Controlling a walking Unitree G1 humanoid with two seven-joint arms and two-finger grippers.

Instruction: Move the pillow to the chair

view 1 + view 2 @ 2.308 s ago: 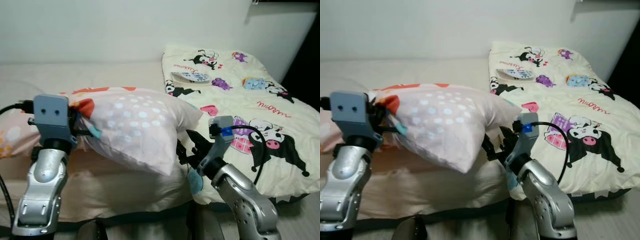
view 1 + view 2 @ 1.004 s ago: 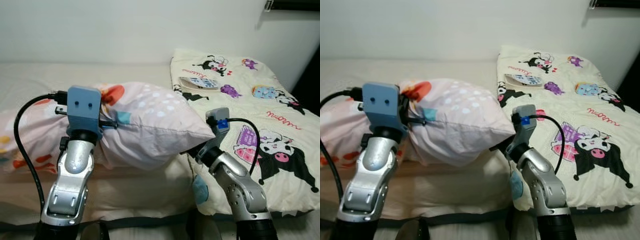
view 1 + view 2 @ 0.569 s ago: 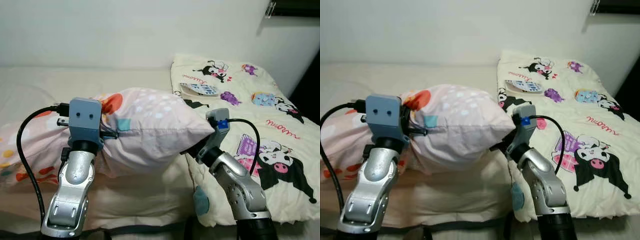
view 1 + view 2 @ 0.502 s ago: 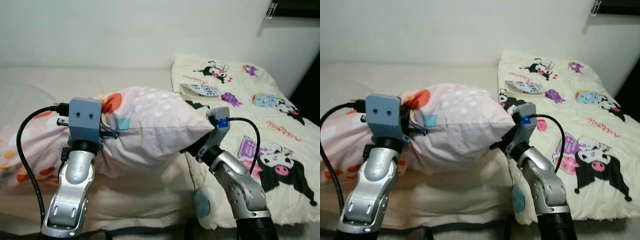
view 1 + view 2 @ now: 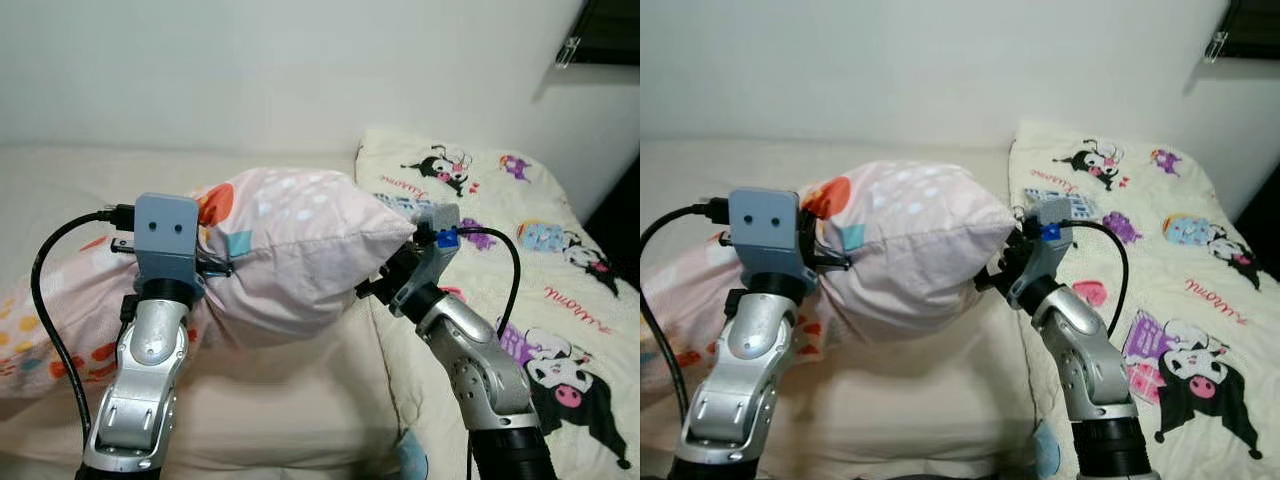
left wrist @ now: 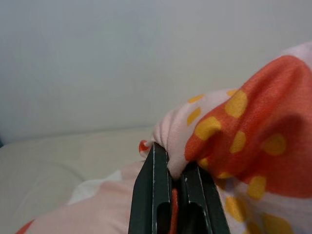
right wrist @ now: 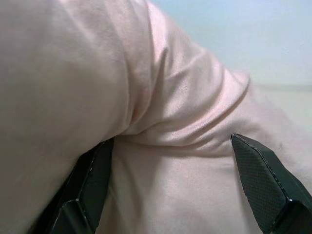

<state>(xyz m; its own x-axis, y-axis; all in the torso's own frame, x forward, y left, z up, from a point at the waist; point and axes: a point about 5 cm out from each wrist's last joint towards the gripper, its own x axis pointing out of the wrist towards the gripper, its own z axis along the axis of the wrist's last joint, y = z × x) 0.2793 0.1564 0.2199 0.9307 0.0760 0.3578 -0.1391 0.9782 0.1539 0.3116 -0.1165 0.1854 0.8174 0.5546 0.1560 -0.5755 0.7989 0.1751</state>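
The pillow (image 5: 290, 250) is pale pink with white dots and orange and teal patches. It hangs above the bed, held up between my two arms. My left gripper (image 5: 215, 268) is shut on a fold of fabric near its middle. In the left wrist view the black fingers (image 6: 153, 185) pinch the orange-spotted cloth, with that gripper (image 6: 170, 161) closed tight. My right gripper (image 5: 375, 285) is clamped on the pillow's right end. Its fingers (image 7: 87, 190) are spread wide in the right wrist view, and the pink cloth bulges between them.
The bed (image 5: 300, 400) below has a beige sheet. A cream quilt with cartoon prints (image 5: 540, 250) covers its right side, and a flat patterned item (image 5: 1050, 197) lies on it. The rest of the pink pillow hangs at the lower left. A white wall (image 5: 250, 70) stands behind.
The pillow has risen off the bed and sits higher between the arms. My right gripper has moved up to its right end. The camera has shifted too.
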